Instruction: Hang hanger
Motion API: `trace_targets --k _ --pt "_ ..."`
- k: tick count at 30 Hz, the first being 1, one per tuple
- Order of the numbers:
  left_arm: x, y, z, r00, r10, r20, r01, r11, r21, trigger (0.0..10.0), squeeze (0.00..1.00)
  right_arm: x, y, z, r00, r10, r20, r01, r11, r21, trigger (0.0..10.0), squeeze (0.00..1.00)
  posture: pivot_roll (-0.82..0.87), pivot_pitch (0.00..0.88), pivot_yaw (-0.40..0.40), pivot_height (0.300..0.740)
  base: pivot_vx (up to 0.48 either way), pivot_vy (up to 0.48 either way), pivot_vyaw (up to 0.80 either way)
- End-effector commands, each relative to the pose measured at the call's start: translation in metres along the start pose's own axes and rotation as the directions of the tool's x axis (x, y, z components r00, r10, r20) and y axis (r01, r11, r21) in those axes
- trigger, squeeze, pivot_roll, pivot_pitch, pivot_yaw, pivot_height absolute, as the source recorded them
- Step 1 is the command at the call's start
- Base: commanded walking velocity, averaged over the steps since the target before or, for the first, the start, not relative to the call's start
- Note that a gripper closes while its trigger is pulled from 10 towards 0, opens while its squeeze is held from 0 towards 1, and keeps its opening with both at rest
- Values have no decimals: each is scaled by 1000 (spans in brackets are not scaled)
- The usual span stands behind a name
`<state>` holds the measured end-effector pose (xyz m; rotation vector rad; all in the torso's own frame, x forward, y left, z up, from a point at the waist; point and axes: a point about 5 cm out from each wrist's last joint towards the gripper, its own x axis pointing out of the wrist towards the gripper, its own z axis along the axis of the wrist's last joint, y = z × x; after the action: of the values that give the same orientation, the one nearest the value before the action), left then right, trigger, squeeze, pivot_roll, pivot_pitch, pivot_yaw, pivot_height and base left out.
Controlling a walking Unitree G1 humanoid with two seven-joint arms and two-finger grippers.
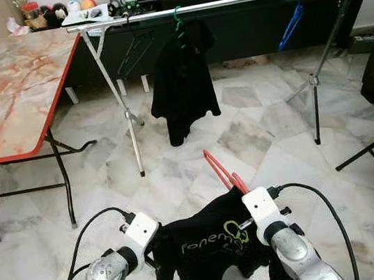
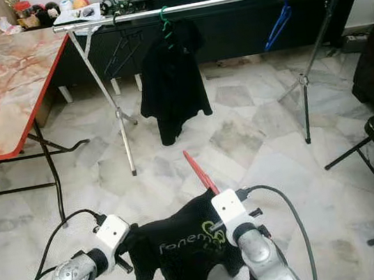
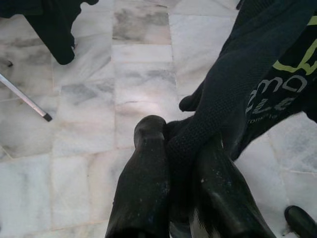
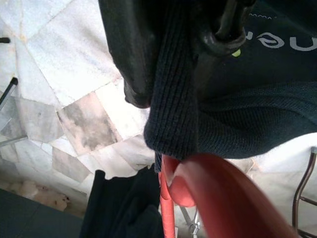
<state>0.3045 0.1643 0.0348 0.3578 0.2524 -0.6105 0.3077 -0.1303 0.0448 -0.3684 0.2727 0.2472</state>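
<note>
- The left gripper is clamped on a fold of the black shirt; the left wrist view shows the fabric pinched between its two black fingers, a detail the head views hide behind the wrist.
- The right gripper grips the shirt's ribbed collar edge, seen close in the right wrist view, fingers closed on the cloth.
- The red hanger sticks up out of the shirt just beside the right gripper; in the right wrist view its red plastic sits right under the pinched collar, perhaps touching it, though the blur makes that unsure.
- The head views alone show the clothes rail well ahead, carrying a black garment on a green hanger and a blue hanger.
- A marble-topped table stands to the left.
</note>
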Motion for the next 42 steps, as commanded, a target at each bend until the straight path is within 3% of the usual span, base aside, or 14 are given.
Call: trace_targets --k 1,22,23,24,38,42 --pt "-2 0 -3 1000 -3 -11 3 1000 -12 10000 259 -1 0 0 1000 1 15 -1 1000 12 10000 0 42 124 46 740 0 0 0" --pt "-1 -3 -3 1000 -13 -9 13 1000 -13 10000 282 6 -5 23 991 -7 132 0 999 54 10000 0 42 119 42 740 0 0 0" --pt "-1 -4 -3 1000 -14 -10 14 1000 -14 10000 812 6 -5 23 991 -7 133 0 998 55 10000 0 42 119 42 740 0 0 0" --pt "-1 -4 -3 1000 -15 -10 14 1000 -15 10000 1000 7 -5 23 991 -7 134 0 998 55 10000 0 42 119 42 740 0 0 0" --pt "-2 -5 -5 999 -31 -20 31 999 -11 10000 1000 7 0 11 997 58 57 -58 998 3 10000 0 40 116 41 740 0 0 0" --pt "-2 -5 -6 999 -37 -28 37 999 -1 10000 1000 7 6 4 990 137 17 -136 989 -52 10000 0 43 112 39 740 0 0 0"
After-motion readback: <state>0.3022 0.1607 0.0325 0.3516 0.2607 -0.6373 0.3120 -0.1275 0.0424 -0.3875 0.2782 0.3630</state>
